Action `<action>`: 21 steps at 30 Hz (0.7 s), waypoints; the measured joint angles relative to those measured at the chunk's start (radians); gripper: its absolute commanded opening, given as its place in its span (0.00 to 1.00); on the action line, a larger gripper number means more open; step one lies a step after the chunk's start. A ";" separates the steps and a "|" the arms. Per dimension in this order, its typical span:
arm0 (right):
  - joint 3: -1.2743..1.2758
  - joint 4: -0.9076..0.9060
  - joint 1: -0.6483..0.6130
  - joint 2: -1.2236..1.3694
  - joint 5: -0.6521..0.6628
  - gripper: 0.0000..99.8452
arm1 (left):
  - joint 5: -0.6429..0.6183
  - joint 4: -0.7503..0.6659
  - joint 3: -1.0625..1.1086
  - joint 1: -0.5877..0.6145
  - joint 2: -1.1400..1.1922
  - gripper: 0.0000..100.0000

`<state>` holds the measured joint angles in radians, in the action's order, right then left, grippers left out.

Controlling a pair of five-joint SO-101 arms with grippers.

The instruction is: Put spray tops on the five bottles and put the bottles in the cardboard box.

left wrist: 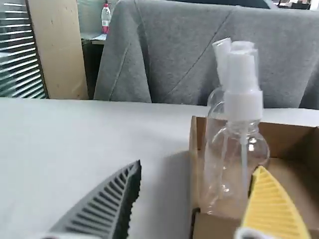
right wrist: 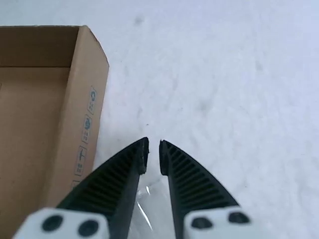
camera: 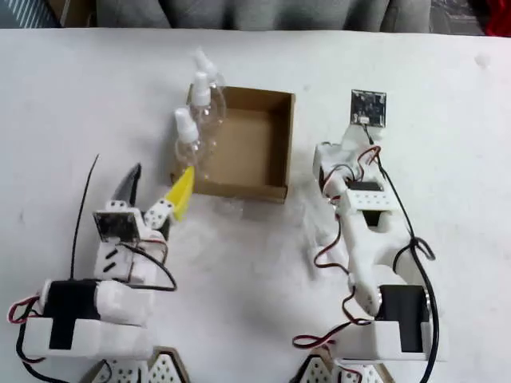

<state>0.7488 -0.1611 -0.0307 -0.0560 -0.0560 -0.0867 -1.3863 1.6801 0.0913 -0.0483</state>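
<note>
**Back out without tipping a bottle**

The left gripper (left wrist: 197, 169) gapes wide, its arm folded low. Its yellow finger (camera: 182, 191) sits at the box (camera: 239, 190) wall, and a bottle (left wrist: 234, 149) stands just beyond. Probably best to withdraw straight, keeping that finger clear. Two more bottles (camera: 204, 104) stand behind. The right gripper (right wrist: 153, 149), narrowed to a slit and empty, lies low beside the box, its arm outstretched.

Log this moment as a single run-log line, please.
bottles: three with spray tops, inside cardboard box along one wall | left end effector: open, beside box corner | right end effector: shut, above table
</note>
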 measured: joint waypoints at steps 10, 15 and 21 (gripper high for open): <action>-0.015 0.000 0.000 0.041 0.000 0.02 | -0.002 0.006 0.000 0.046 0.000 0.31; -0.031 0.000 0.002 0.052 0.000 0.02 | -0.002 0.006 0.000 0.051 0.000 0.31; -0.031 0.000 0.002 0.052 0.000 0.02 | 0.003 0.006 0.000 0.052 0.000 0.31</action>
<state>0.7181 -0.1611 -0.0292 -0.0038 -0.0560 -0.0836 -1.3802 1.6801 0.1435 -0.0483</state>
